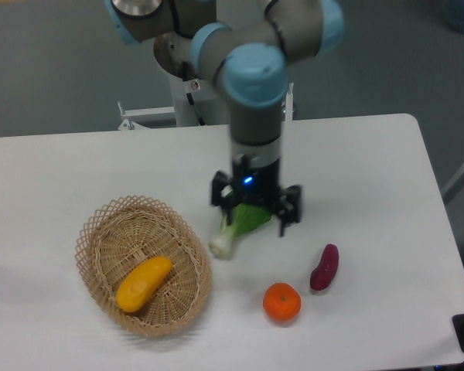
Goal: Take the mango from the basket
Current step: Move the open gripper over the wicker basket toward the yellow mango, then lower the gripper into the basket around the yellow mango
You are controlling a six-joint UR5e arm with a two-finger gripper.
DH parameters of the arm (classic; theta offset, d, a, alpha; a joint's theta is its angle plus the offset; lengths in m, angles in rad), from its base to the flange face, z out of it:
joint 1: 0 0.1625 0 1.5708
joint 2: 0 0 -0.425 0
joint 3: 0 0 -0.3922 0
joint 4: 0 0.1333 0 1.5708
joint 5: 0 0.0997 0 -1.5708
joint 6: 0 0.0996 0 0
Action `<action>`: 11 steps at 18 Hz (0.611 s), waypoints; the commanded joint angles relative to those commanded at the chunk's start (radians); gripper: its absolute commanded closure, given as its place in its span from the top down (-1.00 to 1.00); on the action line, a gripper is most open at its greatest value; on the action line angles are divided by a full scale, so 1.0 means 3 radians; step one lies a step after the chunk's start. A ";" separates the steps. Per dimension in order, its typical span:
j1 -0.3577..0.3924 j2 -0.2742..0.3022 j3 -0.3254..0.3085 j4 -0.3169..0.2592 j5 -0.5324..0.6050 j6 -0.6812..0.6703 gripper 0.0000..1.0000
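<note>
Camera view, from the near edge of the white bench (77, 166): an orange (282, 302) is seen closest, resting on the bare surface right of centre. Just beside it, up and to the right, a small dark purple sweet potato (325, 267) is laid with its long axis tilted; the two are near but not touching.

To the left, the basket (108, 224) of light tan wicker is set on the bench, its open lattice rim ringing an oval bowl. The mango (144, 284) is found inside it, lying on the woven floor toward the near side, with its long axis running from lower left to upper right. It is yellow shading to orange and is touched by nothing but the basket.

Farther back, a bok choy (233, 229) is laid just right of the basket, white stem end pointing toward the basket, green leaves partly covered by the tool.

The tool (255, 212) is held above the leafy end of the bok choy, pointing downward, well apart from the mango. Its two dark fingers (283, 217) are spread wide and nothing is gripped between them. A blue light is lit on its body.

Behind, the arm's grey links and blue joint caps are seen rising to the pedestal at the far edge of the bench.
</note>
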 joint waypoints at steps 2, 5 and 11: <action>-0.0117 -0.0071 -0.0005 0.0006 -0.0020 -0.0148 1.00; -0.0276 -0.0215 0.0010 0.0026 -0.0021 -0.0200 1.00; -0.0486 -0.0486 0.0087 0.0051 -0.0015 -0.0200 1.00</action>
